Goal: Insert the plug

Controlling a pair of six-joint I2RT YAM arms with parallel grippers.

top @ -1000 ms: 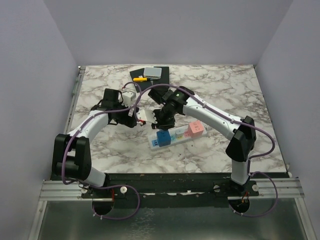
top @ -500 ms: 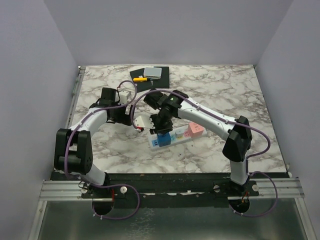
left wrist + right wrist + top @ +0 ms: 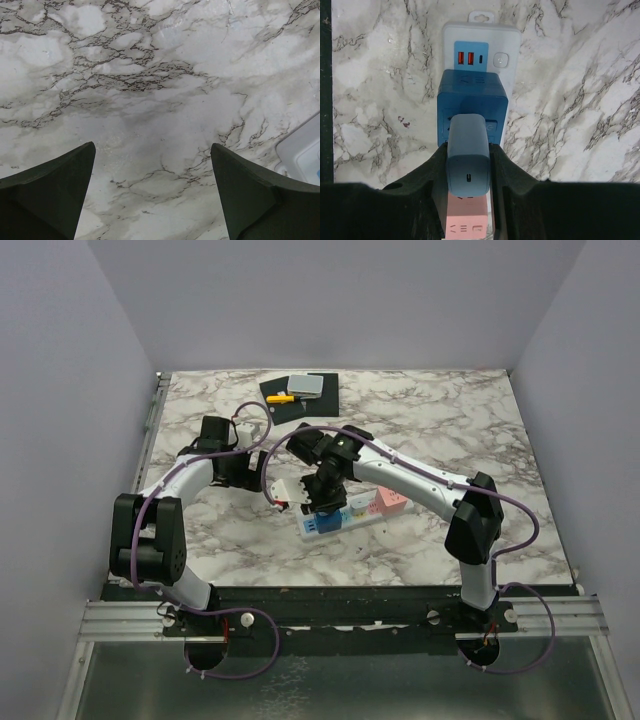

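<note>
- Right now the right end effector point(image 3: 468, 156) is pinching the grey-blue plug point(image 3: 466, 132) by its two long sides, with one dark finger pressing on each flank.
- The plug is sitting directly over the blue adapter block point(image 3: 472, 92), its far end meeting the block's top face; whether the prongs are seated cannot be told.
- The blue block is standing on the white power strip point(image 3: 480, 37), just behind the strip's two red USB ports and round button.
- A pink adapter block point(image 3: 466, 220) is showing under the near end of the plug, on the same strip.
- The left end effector point(image 3: 152, 147) is hanging with its fingers spread wide and nothing between them, over bare marble worktop point(image 3: 150, 75).
- One corner of the strip is peeking in at the right edge of the left wrist view.
- A black mat point(image 3: 318, 402) is lying at the worktop's far edge, carrying a grey pad point(image 3: 307, 385) and a small yellow item point(image 3: 281, 398).
</note>
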